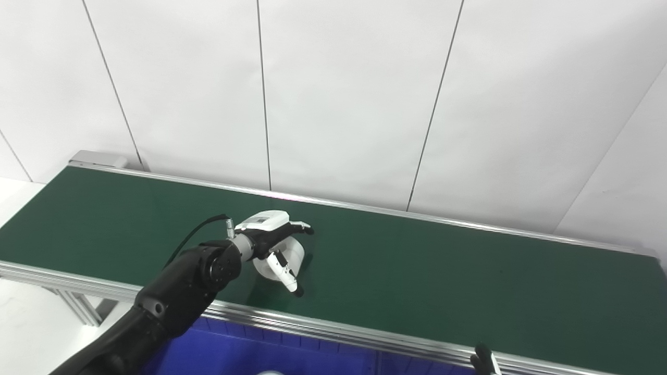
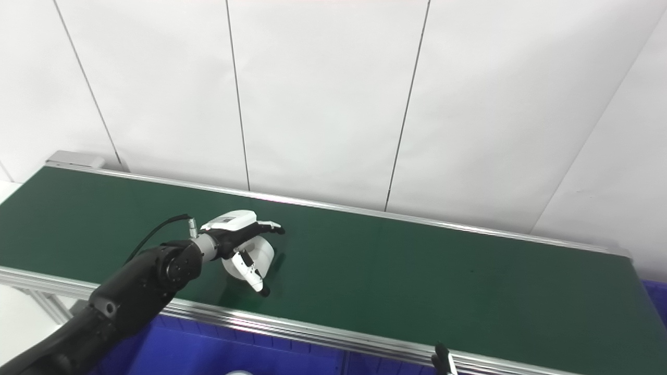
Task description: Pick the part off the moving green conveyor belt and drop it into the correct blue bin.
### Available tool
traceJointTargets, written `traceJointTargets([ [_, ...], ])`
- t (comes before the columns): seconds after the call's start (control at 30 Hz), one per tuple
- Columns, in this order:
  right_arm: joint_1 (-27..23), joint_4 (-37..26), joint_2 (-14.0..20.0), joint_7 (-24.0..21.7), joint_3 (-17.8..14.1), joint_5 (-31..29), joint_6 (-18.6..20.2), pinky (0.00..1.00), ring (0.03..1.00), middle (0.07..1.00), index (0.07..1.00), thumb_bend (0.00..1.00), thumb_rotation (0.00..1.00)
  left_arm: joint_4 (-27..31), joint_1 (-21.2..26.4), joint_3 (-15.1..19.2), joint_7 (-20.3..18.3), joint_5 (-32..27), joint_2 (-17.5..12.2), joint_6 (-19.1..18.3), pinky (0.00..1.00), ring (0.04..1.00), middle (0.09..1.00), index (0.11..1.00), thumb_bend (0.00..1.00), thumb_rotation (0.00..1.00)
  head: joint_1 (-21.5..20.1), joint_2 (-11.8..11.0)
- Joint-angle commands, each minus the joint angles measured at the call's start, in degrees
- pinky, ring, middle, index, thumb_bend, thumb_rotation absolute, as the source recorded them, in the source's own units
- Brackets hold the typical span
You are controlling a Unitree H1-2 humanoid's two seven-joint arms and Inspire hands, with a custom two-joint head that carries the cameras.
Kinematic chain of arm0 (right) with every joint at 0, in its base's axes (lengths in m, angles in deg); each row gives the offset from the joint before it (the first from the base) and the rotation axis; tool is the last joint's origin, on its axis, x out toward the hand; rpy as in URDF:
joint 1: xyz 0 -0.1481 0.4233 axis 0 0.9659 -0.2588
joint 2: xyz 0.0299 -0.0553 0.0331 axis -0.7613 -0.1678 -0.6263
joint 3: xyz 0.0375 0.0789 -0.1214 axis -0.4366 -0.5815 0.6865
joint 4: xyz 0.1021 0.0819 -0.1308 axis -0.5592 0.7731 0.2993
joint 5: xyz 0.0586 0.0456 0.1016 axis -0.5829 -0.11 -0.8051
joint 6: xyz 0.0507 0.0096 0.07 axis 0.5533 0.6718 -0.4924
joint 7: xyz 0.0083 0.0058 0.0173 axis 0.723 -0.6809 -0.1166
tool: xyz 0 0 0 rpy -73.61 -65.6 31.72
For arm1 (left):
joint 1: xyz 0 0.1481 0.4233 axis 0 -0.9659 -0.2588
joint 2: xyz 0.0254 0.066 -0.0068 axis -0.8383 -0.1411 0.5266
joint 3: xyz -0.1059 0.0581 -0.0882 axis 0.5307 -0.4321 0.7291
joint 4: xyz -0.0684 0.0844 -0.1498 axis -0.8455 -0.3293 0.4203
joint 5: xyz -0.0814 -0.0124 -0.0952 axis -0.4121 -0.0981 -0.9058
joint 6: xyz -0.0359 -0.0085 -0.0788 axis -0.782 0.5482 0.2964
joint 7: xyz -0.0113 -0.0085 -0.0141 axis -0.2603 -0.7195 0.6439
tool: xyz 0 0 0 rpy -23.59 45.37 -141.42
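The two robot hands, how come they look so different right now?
The left hand reaches out over the green belt, while the right hand stays low at the picture's bottom edge, at the belt's near rail. The left hand is in full view, fingers spread around the white part; of the right hand only a dark tip shows, so its pose cannot be told. Both come in from the near side.

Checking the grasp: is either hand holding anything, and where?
The left hand is open over the white round part, not yet closed on it, on the green conveyor belt; lift-off cannot be told.
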Motion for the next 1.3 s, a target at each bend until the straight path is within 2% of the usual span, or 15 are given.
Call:
traceJointTargets([
  [0.0,0.1,-2.7,-0.3,-0.2,0.2,-0.4,0.1,1.00,0.989,1.000,1.000,0.85,1.00,0.0,2.2,-0.1,2.6,1.1,-1.6,2.3,0.94,0.913,0.885,0.852,1.00,0.31,-0.1,0.3],
  [0.1,0.6,-4.1,-0.3,-0.3,0.4,-0.3,1.3,1.00,0.992,1.000,1.000,0.86,1.00,-1.5,1.8,-0.8,6.9,3.2,-0.6,3.4,0.84,0.841,0.834,0.804,1.00,0.22,-0.2,0.5],
  [0.2,0.9,-5.0,-0.3,-0.4,0.5,-0.3,1.8,1.00,0.991,1.000,1.000,0.85,1.00,-4.2,1.7,-2.3,14.0,6.5,0.2,6.4,0.70,0.705,0.722,0.700,0.95,0.04,-0.2,0.7],
  [0.3,1.1,-5.3,-0.2,-0.4,0.7,-0.4,2.0,1.00,0.992,1.000,1.000,0.85,1.00,-7.0,2.0,-4.2,21.1,9.8,0.6,9.7,0.63,0.625,0.652,0.638,0.92,0.01,-0.2,0.8],
  [0.37,1.2,-5.3,-0.2,-0.4,0.7,-0.4,1.9,1.00,0.995,1.000,1.000,0.86,1.00,-8.3,2.3,-4.9,23.5,10.5,0.8,10.8,0.61,0.595,0.623,0.612,0.87,0.00,-0.4,0.9],
  [0.4,1.2,-5.4,-0.2,-0.4,0.7,-0.4,1.9,1.00,0.991,1.000,1.000,0.86,1.00,-8.9,2.4,-5.1,24.3,10.6,1.1,11.3,0.55,0.545,0.551,0.539,0.66,0.00,-0.4,0.9],
  [0.43,1.2,-5.5,-0.2,-0.4,0.7,-0.4,1.8,1.00,0.989,1.000,1.000,0.85,1.00,-9.2,2.4,-4.9,24.9,10.3,1.4,11.7,0.49,0.501,0.522,0.510,0.57,0.00,-0.5,1.0],
  [0.47,1.3,-5.6,-0.2,-0.4,0.8,-0.4,1.8,1.00,0.988,1.000,1.000,0.85,0.99,-9.5,2.3,-4.7,25.3,9.8,1.7,12.1,0.44,0.465,0.513,0.507,0.54,0.00,-0.6,1.1],
  [0.5,1.2,-5.7,-0.2,-0.4,0.9,-0.4,1.8,1.00,0.988,1.000,1.000,0.85,0.99,-9.6,2.2,-4.3,25.6,9.2,2.0,12.5,0.38,0.430,0.498,0.514,0.51,0.00,-0.7,1.1],
  [0.57,1.3,-6.0,-0.2,-0.5,1.0,-0.3,2.2,1.00,0.988,1.000,1.000,0.85,0.99,-9.6,1.8,-3.3,25.9,7.6,2.8,13.1,0.36,0.418,0.494,0.517,0.50,0.00,-0.7,1.1],
  [0.77,1.4,-6.5,-0.2,-0.4,1.2,0.0,2.9,1.00,0.991,1.000,1.000,0.87,1.00,-10.1,0.2,0.5,27.3,1.7,6.1,14.6,0.37,0.421,0.512,0.500,0.50,0.00,-1.0,1.2],
  [0.93,1.4,-6.6,-0.1,-0.6,1.4,0.0,3.0,1.00,0.993,1.000,1.000,0.86,1.00,-10.0,-0.8,1.3,28.9,0.5,7.3,16.1,0.38,0.432,0.510,0.492,0.50,0.00,-0.9,1.3],
  [1.1,1.3,-6.8,-0.3,-0.6,1.6,-0.2,3.2,1.00,0.994,1.000,1.000,0.86,1.00,-5.4,-1.8,1.9,27.2,0.2,6.2,16.0,0.38,0.421,0.505,0.504,0.50,0.00,-0.8,2.1],
  [1.2,1.0,-6.9,-0.6,-0.2,1.5,0.3,3.2,1.00,0.984,1.000,1.000,0.85,1.00,1.4,-3.1,2.6,24.5,0.4,3.8,15.6,0.37,0.415,0.501,0.514,0.50,0.00,-0.7,3.1],
  [1.27,0.7,-7.1,-0.8,0.0,1.4,0.1,3.4,1.00,0.978,0.998,0.998,0.85,0.99,6.1,-4.3,3.5,23.2,-0.1,1.8,17.0,0.36,0.411,0.491,0.522,0.50,0.00,-0.5,4.3],
])
